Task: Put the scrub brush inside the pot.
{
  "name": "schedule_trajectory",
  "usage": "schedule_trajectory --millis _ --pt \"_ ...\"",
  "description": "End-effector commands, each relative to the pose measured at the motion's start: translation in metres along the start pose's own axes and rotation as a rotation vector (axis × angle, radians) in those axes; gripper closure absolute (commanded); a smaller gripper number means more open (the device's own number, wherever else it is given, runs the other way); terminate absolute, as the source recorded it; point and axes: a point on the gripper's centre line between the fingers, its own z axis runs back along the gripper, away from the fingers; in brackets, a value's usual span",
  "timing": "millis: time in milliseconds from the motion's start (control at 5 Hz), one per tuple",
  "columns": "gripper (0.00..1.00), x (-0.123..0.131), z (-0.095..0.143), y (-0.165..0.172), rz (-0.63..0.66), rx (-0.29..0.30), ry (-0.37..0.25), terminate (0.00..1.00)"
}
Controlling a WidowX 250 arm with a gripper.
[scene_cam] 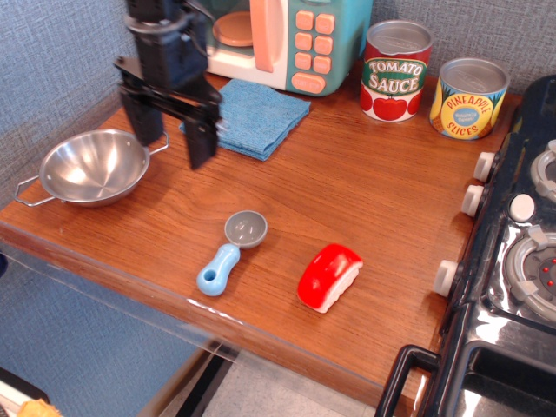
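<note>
Barely begun, going by how things lie. Nothing yet in the pot (94, 165), which sits bare and shiny at the left end of the wooden counter (365, 182), both wire handles free. No contact with the scrub brush (329, 276) either: red top up, white underside down, resting near the front edge of the counter, just right of the blue-handled scoop (231, 252) and well apart from the pot.

Black gripper (170, 135) hanging above the counter between the pot and the blue cloth (252, 113), fingers pointing down and spread wide, holding nothing. One finger just beside the pot's near handle, the other over the edge of the cloth; hard to say from this single view how high above the wood.

Everything still to do, then: cross to the right and toward the front, past the scoop; come down over the brush; close on its rounded body; lift; carry back left; release over the bowl. Glossy curved top likely to slip under a poor pinch, so a grip across the short sides looks the safer bet. Scoop close enough to the brush to get nudged on the way down. Pot shallow and light-looking, so a gentle drop probably wiser than a push.

Toy microwave (295, 39) and two tin cans (433, 78) along the back, stove (521, 252) at the right, none in the way of that path.
</note>
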Motion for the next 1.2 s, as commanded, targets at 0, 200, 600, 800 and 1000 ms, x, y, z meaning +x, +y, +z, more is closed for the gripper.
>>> schedule_trajectory --millis 0,200,600,800,1000 --pt "0.00 -0.027 0.013 -0.082 -0.184 0.055 -0.053 0.00" --pt "0.00 -0.037 0.008 -0.116 -0.229 0.028 -0.047 0.00" --pt "0.00 -0.018 -0.015 -0.133 -0.112 -0.009 0.010 0.00" --pt "0.00 -0.004 -0.034 -0.131 -0.034 0.050 0.001 0.00" --pt "0.00 0.002 -0.047 -0.133 0.022 0.036 -0.032 0.00"
